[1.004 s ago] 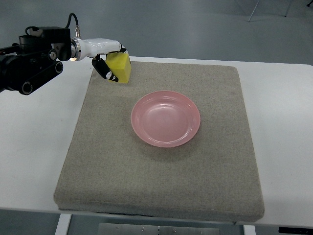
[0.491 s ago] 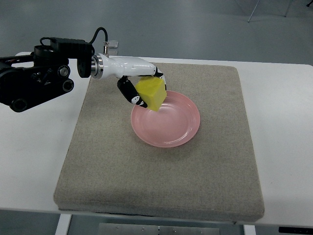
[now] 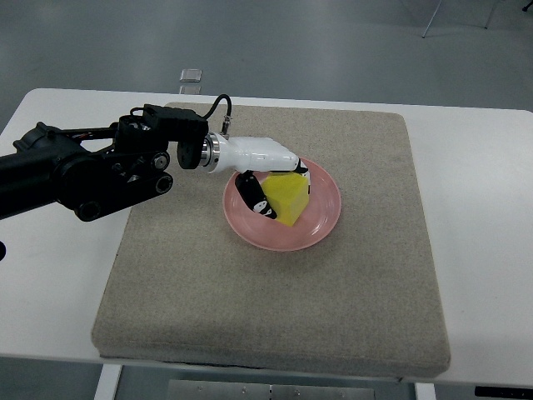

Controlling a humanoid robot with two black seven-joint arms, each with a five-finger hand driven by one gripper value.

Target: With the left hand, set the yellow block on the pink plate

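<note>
Your left hand [image 3: 271, 182] has its fingers [image 3: 254, 195] curled tight around the yellow block [image 3: 287, 198], one dark finger pressed to its near-left face and the white shell over its top. The block sits tilted between them, one corner pointing down over the middle of the glossy round pink plate [image 3: 325, 217]; whether it touches the plate you cannot tell. Under the plate lies a coarse grey felt mat [image 3: 275, 308] on the white worktop [image 3: 483, 250].

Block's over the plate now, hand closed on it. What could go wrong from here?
1. The yellow block sits tilted in the left hand; released like this it may tumble or roll off the pink plate.
2. The fingers hang low over the middle of the plate; withdrawing could nudge the plate across the grey mat.
</note>
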